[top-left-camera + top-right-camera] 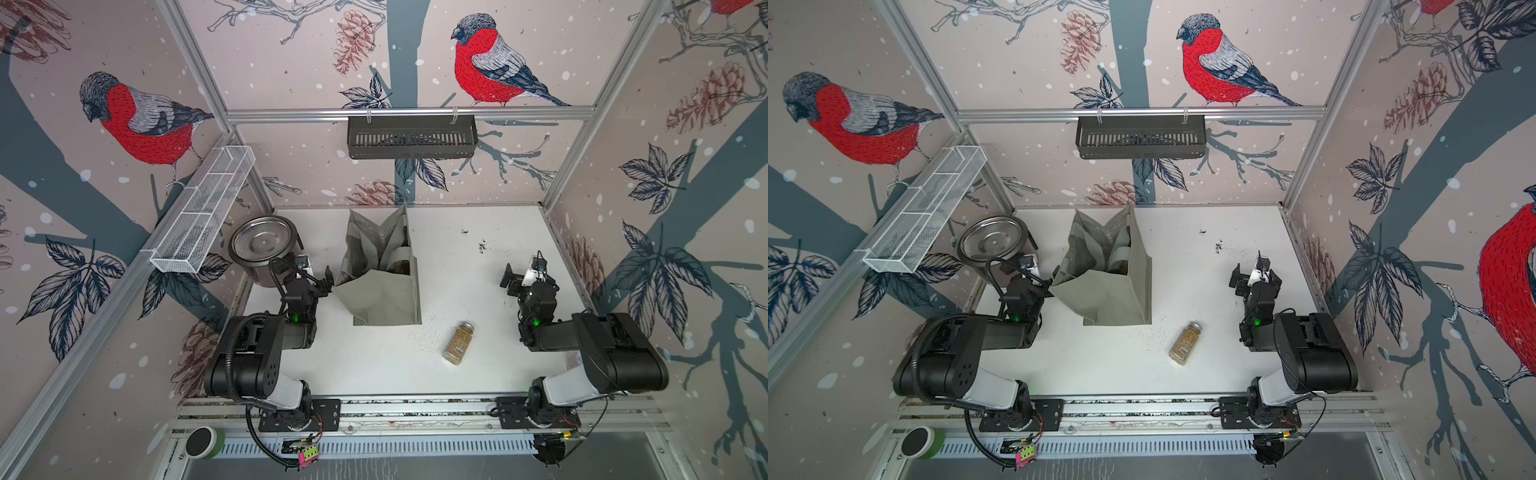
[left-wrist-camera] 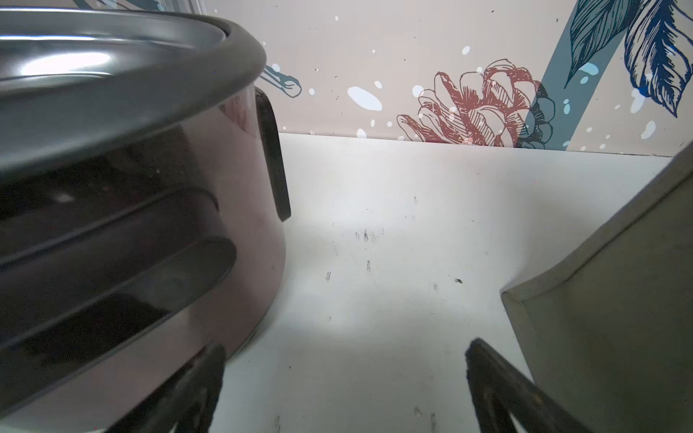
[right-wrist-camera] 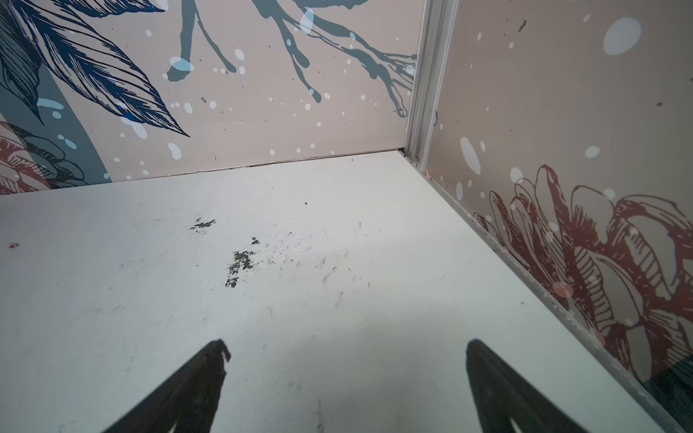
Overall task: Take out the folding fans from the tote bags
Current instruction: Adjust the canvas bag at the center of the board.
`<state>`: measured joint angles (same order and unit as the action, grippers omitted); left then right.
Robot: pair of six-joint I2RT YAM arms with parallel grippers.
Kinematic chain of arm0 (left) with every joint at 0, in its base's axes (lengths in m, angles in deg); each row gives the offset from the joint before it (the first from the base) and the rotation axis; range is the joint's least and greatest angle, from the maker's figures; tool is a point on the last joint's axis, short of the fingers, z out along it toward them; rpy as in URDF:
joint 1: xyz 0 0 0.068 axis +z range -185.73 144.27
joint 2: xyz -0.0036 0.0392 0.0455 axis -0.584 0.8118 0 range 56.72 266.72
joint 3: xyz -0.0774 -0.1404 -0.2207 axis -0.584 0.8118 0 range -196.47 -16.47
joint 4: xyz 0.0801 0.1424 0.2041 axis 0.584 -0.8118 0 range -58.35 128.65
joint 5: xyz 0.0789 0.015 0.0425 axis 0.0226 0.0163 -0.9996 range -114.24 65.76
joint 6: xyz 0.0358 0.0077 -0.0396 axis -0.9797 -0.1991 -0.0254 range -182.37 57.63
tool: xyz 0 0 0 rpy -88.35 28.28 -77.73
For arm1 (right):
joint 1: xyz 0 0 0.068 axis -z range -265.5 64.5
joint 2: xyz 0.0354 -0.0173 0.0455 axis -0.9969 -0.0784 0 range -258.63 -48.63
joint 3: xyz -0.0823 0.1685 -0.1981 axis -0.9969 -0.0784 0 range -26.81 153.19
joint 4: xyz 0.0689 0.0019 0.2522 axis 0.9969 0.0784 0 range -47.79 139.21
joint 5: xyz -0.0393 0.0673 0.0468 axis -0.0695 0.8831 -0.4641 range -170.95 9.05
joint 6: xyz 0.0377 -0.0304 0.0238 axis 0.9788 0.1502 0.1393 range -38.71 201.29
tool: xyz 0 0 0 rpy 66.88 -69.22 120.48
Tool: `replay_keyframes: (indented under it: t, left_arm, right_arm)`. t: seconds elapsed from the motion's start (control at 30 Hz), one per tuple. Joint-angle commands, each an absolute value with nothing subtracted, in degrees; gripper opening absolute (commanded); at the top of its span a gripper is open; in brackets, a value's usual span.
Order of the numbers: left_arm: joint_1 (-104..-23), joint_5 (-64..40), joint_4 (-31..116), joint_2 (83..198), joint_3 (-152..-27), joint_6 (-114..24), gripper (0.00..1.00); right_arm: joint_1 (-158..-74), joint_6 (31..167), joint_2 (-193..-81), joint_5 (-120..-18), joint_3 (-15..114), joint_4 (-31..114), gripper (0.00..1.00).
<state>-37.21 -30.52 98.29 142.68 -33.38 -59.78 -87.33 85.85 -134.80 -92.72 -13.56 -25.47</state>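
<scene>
left wrist view: left pincer [image 2: 345, 352], jaws apart and empty, sits between pot [image 2: 131, 225] and bag [image 2: 618, 300], the bag just beside it. in a top view the right pincer [image 1: 527, 272], also apart, stands well off. fans lie hidden in the upright, open-topped bag; left arm is nearer.

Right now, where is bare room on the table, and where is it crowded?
Free: the table between the tote bag and the open right gripper; also the near strip before the bag, beside the spice jar. Crowded: the open left gripper sits in the gap between steel pot and bag.
</scene>
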Motion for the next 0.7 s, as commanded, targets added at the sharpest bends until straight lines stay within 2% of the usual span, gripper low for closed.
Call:
replay_keyframes:
  t: [0.0,0.67]
  left_arm:
    - [-37.2,-30.7,100.8,142.6,-33.4,-60.3,0.99]
    - [-36.7,-30.1,100.8,142.5,-33.5,-60.1,0.99]
  right_arm:
    - [-87.4,85.9,-134.8,-92.3,-13.3,-26.6,1.00]
    - [-87.4,85.9,-134.7,-92.3,-13.3,-26.6,1.00]
